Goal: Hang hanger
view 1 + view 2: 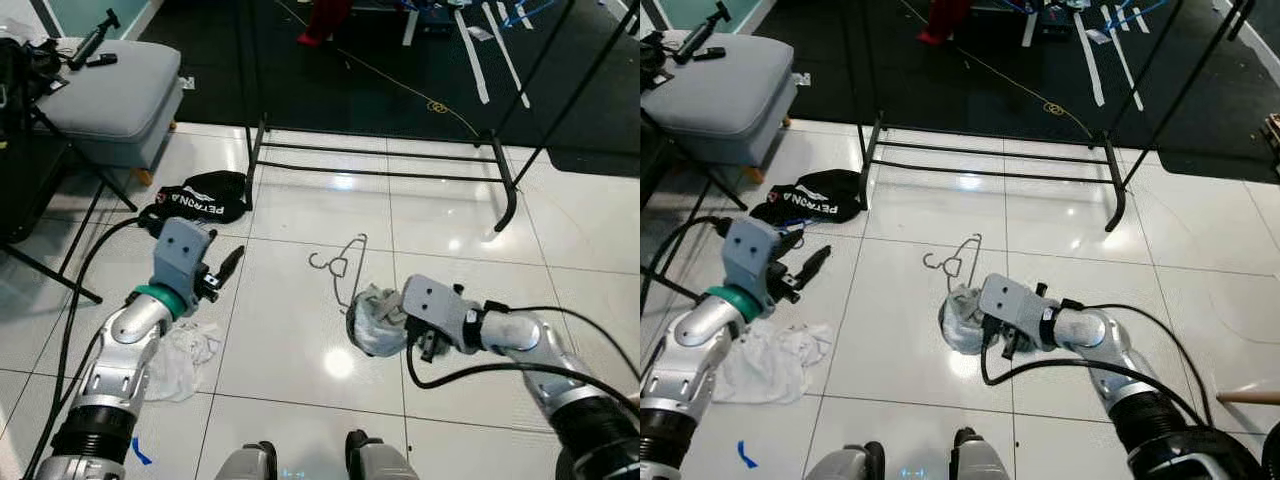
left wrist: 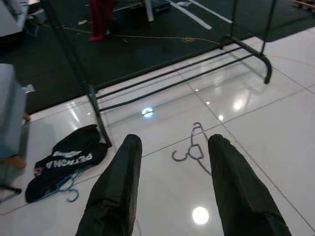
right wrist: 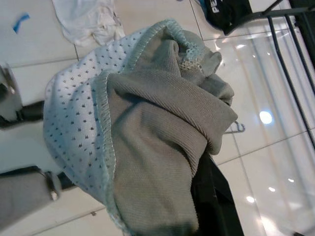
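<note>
A thin wire hanger (image 1: 340, 266) lies on the white tiles in front of the black clothes rack (image 1: 380, 165). Its lower end is hidden behind a bundled grey knit garment (image 1: 372, 322). My right gripper (image 1: 392, 320) is well above the floor and shut on that garment. In the right wrist view the cloth (image 3: 147, 128) wraps over one black finger (image 3: 216, 196). My left gripper (image 1: 226, 268) hovers to the left of the hanger, open and holding nothing. In the left wrist view the hanger (image 2: 193, 149) lies ahead between its two spread fingers (image 2: 118, 191).
A black printed garment (image 1: 200, 197) lies by the rack's left foot, with a blue hanger (image 2: 66, 189) beside it. A white cloth (image 1: 185, 355) is crumpled under my left arm. A grey ottoman (image 1: 110, 95) stands at the far left. Black cables hang along my arms.
</note>
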You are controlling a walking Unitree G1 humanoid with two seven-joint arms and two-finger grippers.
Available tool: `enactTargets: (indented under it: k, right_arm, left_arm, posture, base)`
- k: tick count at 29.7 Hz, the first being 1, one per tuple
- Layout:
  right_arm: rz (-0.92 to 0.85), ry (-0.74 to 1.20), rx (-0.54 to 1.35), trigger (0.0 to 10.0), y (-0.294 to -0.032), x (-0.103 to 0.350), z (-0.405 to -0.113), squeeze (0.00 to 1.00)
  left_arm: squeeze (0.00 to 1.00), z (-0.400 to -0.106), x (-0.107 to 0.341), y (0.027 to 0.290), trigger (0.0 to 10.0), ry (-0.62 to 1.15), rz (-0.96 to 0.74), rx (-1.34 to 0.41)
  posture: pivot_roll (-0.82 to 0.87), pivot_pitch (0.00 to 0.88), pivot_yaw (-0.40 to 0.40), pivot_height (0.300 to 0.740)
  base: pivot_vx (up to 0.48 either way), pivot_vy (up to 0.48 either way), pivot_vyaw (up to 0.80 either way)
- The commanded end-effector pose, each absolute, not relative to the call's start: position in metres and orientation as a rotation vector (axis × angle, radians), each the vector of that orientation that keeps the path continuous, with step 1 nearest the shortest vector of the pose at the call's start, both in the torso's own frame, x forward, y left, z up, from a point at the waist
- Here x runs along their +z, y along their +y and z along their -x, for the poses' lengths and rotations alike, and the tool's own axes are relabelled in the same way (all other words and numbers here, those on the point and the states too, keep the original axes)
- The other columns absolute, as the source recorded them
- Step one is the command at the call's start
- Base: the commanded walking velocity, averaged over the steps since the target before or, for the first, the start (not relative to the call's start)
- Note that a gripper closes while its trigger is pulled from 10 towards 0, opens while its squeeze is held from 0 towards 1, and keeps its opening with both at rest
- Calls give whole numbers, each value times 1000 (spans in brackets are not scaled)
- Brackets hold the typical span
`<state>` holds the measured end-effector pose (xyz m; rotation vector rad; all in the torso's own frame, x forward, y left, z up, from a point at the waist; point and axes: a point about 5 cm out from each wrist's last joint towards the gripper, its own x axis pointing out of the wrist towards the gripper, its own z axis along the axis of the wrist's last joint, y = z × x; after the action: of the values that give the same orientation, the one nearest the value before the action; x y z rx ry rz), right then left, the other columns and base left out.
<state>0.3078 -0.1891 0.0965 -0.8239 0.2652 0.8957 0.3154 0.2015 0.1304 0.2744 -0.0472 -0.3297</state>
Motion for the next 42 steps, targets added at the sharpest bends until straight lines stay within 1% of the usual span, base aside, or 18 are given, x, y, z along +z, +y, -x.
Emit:
enactTargets:
  k: [1, 3, 4, 7, 8, 9, 10, 17, 19, 22, 24, 26, 29, 31, 33, 34, 38, 42]
  right_arm:
    - [854, 239, 887, 10000, -187, 96, -308, 0]
    - [818, 157, 879, 10000, -180, 104, -310, 0]
    - [709, 144, 972, 10000, -169, 105, -302, 0]
    - [629, 137, 1046, 10000, -161, 106, -296, 0]
    - [686, 191, 1135, 10000, -159, 98, -287, 0]
    - [686, 191, 1135, 10000, -159, 98, -287, 0]
    - [796, 199, 1080, 10000, -165, 94, -291, 0]
    - [707, 344, 1154, 10000, -180, 83, -278, 0]
    - [876, 302, 995, 10000, -193, 85, -292, 0]
    - [787, 306, 1012, 10000, -191, 88, -292, 0]
    - [833, 325, 1036, 10000, -191, 88, -290, 0]
    - [1000, 273, 842, 10000, -195, 94, -309, 0]
    - [893, 145, 860, 10000, -174, 104, -310, 0]
    - [795, 159, 1088, 10000, -153, 92, -288, 0]
    - [808, 200, 1135, 10000, -152, 84, -282, 0]
    - [902, 243, 1018, 10000, -163, 79, -292, 0]
    - [928, 188, 896, 10000, -167, 86, -303, 0]
    - [772, 185, 1083, 10000, -153, 83, -285, 0]
  left_arm:
    - [0, -311, 125, 200, 10000, -26, -269, -350]
    - [0, -311, 124, 199, 10000, -23, -274, -357]
    - [0, -311, 123, 199, 10000, -10, -294, -356]
    - [0, -312, 122, 199, 10000, -1, -308, -354]
    - [0, -312, 121, 199, 10000, 5, -326, -349]
    - [0, -312, 121, 199, 10000, 5, -326, -349]
    - [0, -313, 121, 200, 10000, 8, -332, -346]
    - [0, -313, 115, 194, 10000, 27, -327, -342]
    - [0, -311, 111, 188, 10000, 42, -339, -357]
    - [0, -310, 109, 186, 10000, 52, -340, -355]
    - [0, -310, 108, 187, 10000, 57, -347, -351]
    - [0, -310, 107, 188, 10000, 62, -353, -342]
    - [0, -312, 108, 191, 10000, 62, -360, -320]
    - [0, -315, 109, 193, 10000, 60, -371, -292]
    - [0, -316, 110, 194, 10000, 59, -372, -285]
    - [0, -317, 111, 194, 10000, 56, -368, -279]
    - [0, -317, 111, 195, 10000, 56, -361, -272]
    - [0, -317, 110, 192, 10000, 60, -362, -279]
  posture:
    - [11, 70, 33, 740]
    - [12, 62, 38, 740]
    - [6, 57, 47, 740]
    - [5, 56, 47, 740]
    - [-2, 58, 45, 740]
    - [-2, 58, 45, 740]
    - [-7, 58, 42, 740]
    - [-15, 67, 32, 740]
    - [-9, 68, 29, 740]
    - [-8, 69, 33, 740]
    - [-7, 71, 34, 740]
    - [-7, 73, 36, 740]
    - [-9, 72, 41, 740]
    - [-3, 73, 37, 740]
    - [-1, 72, 35, 740]
    - [-2, 72, 35, 740]
    - [-9, 70, 40, 740]
    - [-7, 71, 38, 740]
  base:
    - [0, 0, 0]
    - [0, 0, 0]
    - [0, 0, 0]
    - [0, 0, 0]
    - [0, 0, 0]
    - [0, 0, 0]
    - [0, 0, 0]
    - [0, 0, 0]
    - [0, 0, 0]
    - [0, 0, 0]
    - [0, 0, 0]
    - [0, 0, 0]
    - [0, 0, 0]
    - [0, 0, 0]
    - [0, 0, 0]
    - [0, 0, 0]
    - [0, 0, 0]
    - [0, 0, 0]
